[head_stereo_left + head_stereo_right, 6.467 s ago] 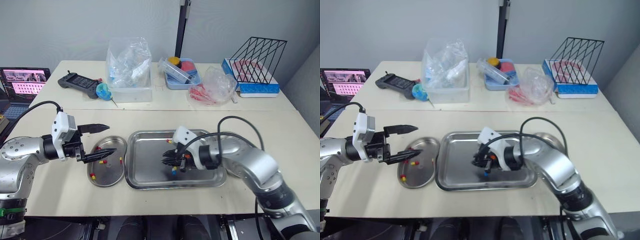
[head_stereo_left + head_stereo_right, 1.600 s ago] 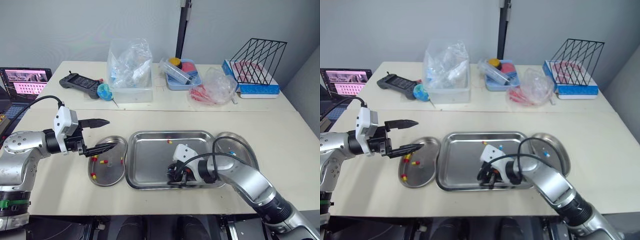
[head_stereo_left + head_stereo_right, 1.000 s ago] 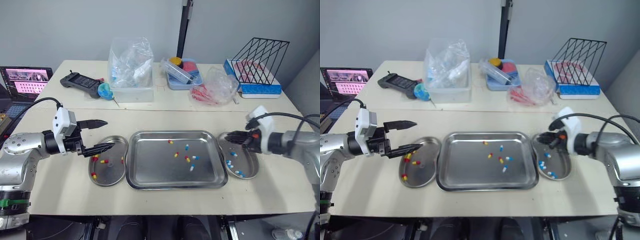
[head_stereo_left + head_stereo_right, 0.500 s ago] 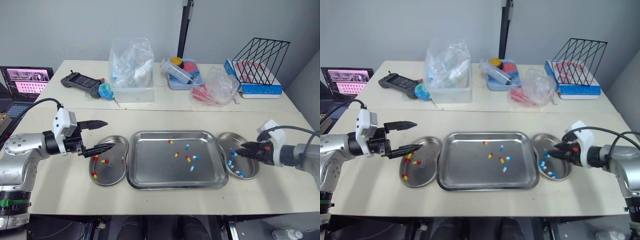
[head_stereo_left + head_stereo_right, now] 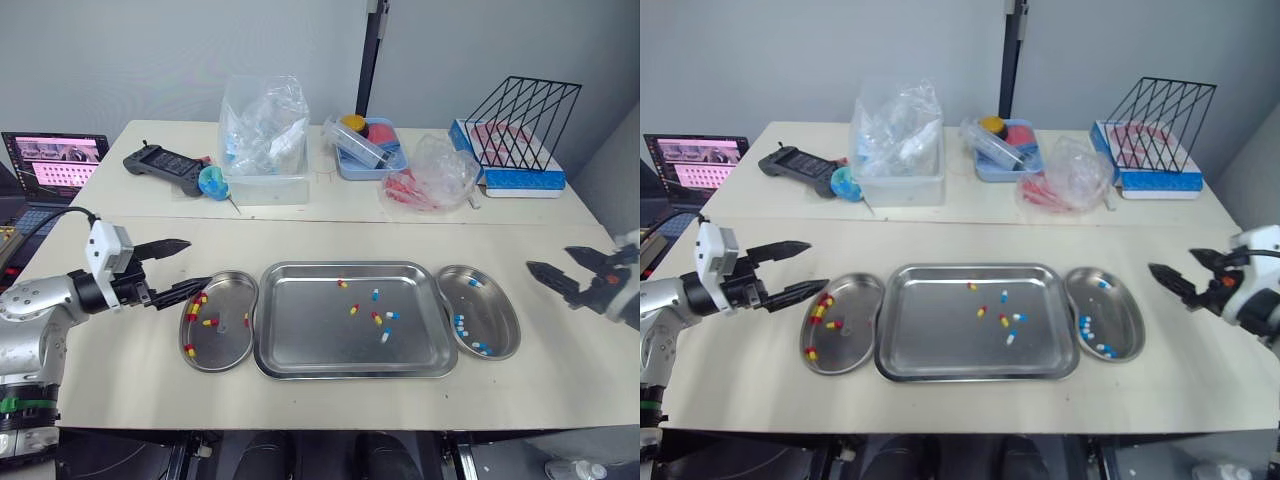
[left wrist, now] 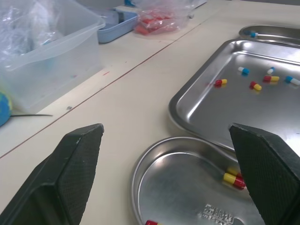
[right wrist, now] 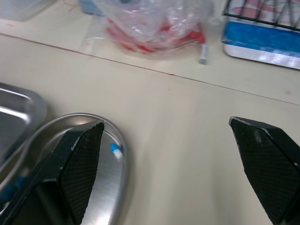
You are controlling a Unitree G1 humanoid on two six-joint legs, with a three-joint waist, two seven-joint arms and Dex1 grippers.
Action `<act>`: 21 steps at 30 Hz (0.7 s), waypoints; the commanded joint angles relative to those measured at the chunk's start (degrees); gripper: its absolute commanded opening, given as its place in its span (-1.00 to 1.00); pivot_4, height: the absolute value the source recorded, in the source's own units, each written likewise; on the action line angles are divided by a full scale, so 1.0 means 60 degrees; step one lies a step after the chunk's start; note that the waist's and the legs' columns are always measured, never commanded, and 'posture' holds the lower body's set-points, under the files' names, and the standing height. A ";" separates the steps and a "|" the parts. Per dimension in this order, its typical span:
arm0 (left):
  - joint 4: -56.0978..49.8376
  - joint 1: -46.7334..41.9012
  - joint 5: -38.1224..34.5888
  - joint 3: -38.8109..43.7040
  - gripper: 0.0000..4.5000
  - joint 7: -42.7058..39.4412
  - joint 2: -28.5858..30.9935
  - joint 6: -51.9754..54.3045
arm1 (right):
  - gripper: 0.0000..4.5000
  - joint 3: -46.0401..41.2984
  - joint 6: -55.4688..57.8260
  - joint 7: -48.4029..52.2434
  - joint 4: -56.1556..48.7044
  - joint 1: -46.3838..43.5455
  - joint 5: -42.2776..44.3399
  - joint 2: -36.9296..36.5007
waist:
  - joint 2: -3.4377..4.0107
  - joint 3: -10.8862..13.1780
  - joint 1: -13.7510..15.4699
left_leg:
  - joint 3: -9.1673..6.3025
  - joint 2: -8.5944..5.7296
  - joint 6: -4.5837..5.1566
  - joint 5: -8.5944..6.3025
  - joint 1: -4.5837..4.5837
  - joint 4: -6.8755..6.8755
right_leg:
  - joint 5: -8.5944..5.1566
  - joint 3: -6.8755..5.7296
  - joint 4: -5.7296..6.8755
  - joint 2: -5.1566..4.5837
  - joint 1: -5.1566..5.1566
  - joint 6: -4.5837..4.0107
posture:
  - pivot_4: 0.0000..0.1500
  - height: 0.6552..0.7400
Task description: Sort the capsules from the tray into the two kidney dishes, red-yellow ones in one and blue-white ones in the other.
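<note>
The sorting is part done and sits between picks: the left gripper (image 5: 198, 261) hovers just beside the outer end of the left-hand steel kidney dish (image 5: 225, 345), jaws wide and empty, and the right gripper (image 5: 547, 258) hangs over the bare beige counter (image 5: 300, 240), apart from the right-hand steel kidney dish (image 5: 497, 312), jaws likewise wide with nothing between them. The rectangular stainless tray (image 5: 300, 330) lies between the two dishes and holds what looks like six capsules clustered right of its middle, three red-yellow capsules (image 5: 353, 309) and three blue-white capsules (image 5: 383, 336). The left dish carries a handful of red-yellow ones, the right dish several blue-white ones. The next move probably calls for one arm to swing in over the tray, drop its tips on either side of a single capsule, and close without nudging its neighbours; the capsules are small and smooth on bare metal, so they may skate away under a glancing touch. The head views give the whole layout and both arms at once. The left wrist view adds the faint embossed lettering (image 6: 218, 213) on the floor of the left dish. The right wrist view shows the near end of the right dish with one blue-white capsule, and the clear bag of red items (image 7: 154, 28) beyond it.
</note>
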 commanded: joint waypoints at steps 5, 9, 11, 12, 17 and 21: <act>0.0613 0.0219 0.0105 0.0584 1.00 0.0122 0.0068 -0.0706 | 0.99 -0.0594 -0.1509 -0.0341 0.1145 -0.0106 0.0017 0.0186 | 0.0001 0.0000 -0.0057 | -0.0001 0.0005 -0.0001 0.0000 0.0005 0.0000 | -0.0002 0.0003 0.0002 -0.0001 0.0002 -0.0004 | 1.00 1.00; 0.0585 0.0199 0.0087 0.0538 1.00 0.0170 0.0063 -0.0732 | 0.99 -0.0458 -0.1705 -0.0429 0.1256 -0.0144 0.0008 0.0238 | 0.0003 0.0001 -0.0054 | -0.0002 0.0004 -0.0001 0.0000 0.0003 0.0001 | -0.0001 0.0003 0.0004 -0.0008 0.0002 -0.0004 | 1.00 1.00; 0.0585 0.0182 0.0082 0.0529 1.00 0.0183 0.0060 -0.0727 | 0.99 -0.0405 -0.1727 -0.0468 0.1257 -0.0166 0.0020 0.0253 | 0.0003 0.0001 -0.0067 | -0.0002 0.0005 -0.0001 0.0000 0.0005 0.0000 | -0.0001 0.0005 0.0005 -0.0007 0.0001 -0.0004 | 1.00 1.00; 0.0591 0.0170 0.0083 0.0522 1.00 0.0187 0.0061 -0.0725 | 0.99 -0.0386 -0.1722 -0.0485 0.1237 -0.0174 0.0026 0.0264 | 0.0004 0.0001 -0.0073 | -0.0002 0.0007 -0.0001 0.0000 0.0004 0.0000 | -0.0002 0.0005 0.0005 -0.0006 0.0001 -0.0004 | 1.00 1.00; 0.0566 0.0154 0.0132 0.0455 1.00 0.0144 0.0101 -0.0751 | 0.99 -0.0315 -0.1802 -0.0412 0.1337 -0.0132 -0.0034 0.0193 | 0.0004 0.0001 -0.0074 | -0.0002 0.0006 -0.0001 0.0000 0.0005 0.0000 | -0.0001 0.0005 0.0005 -0.0007 0.0001 -0.0004 | 1.00 1.00; 0.0566 0.0114 0.0166 0.0444 1.00 0.0141 0.0115 -0.0786 | 0.99 -0.0279 -0.1886 -0.0358 0.1466 -0.0173 -0.0056 0.0115 | 0.0004 0.0001 -0.0073 | -0.0002 0.0005 -0.0001 0.0000 0.0004 0.0000 | -0.0001 0.0005 0.0005 -0.0007 0.0001 -0.0004 | 1.00 1.00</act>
